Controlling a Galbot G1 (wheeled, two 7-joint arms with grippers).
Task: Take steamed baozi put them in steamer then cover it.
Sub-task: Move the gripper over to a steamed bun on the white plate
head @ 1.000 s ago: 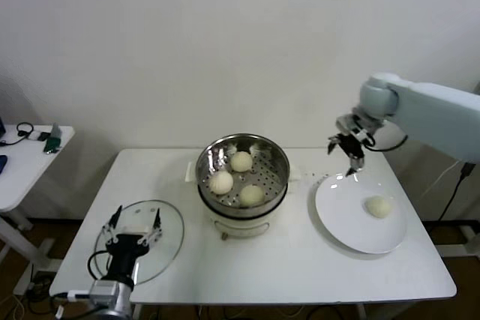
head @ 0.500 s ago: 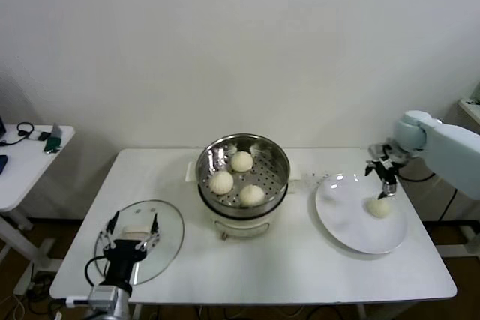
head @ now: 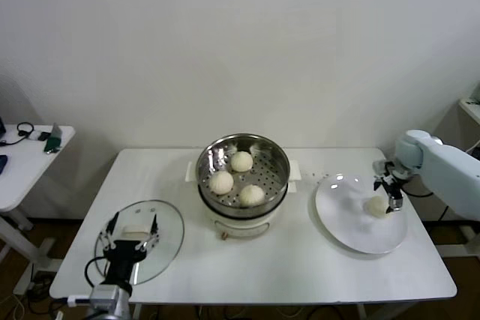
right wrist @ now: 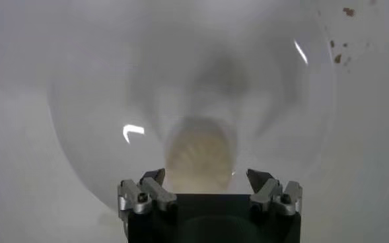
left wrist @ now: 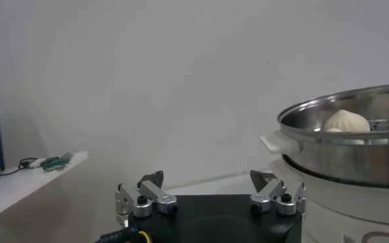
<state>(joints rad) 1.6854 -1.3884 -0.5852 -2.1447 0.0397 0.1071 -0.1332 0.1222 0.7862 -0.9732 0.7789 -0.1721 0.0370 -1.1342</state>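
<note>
Three cream-white baozi [head: 241, 161] [head: 220, 182] [head: 251, 195] lie on the perforated tray of the shiny steamer [head: 277, 157] at the table's middle. One of them [left wrist: 345, 121] shows over the steamer's rim [left wrist: 339, 109] in the left wrist view. The fourth baozi [head: 376, 206] lies on the white plate [head: 352, 226] at the right. My right gripper [head: 390, 194] is open and low over this baozi, which sits between the fingers [right wrist: 201, 158]. The glass cover [head: 166, 239] lies flat at the front left. My left gripper [head: 131, 234] is open above the cover's handle [head: 134, 229].
A white side table [head: 30, 162] with cables and small items stands at the far left. Brown crumbs [right wrist: 343, 46] dot the tabletop beyond the plate. White handles stick out at the steamer's sides. The table's front edge [head: 300, 294] is near.
My right gripper swung right from the plate's far edge and came down over the baozi on the plate. My left gripper stayed nearly still over the cover.
</note>
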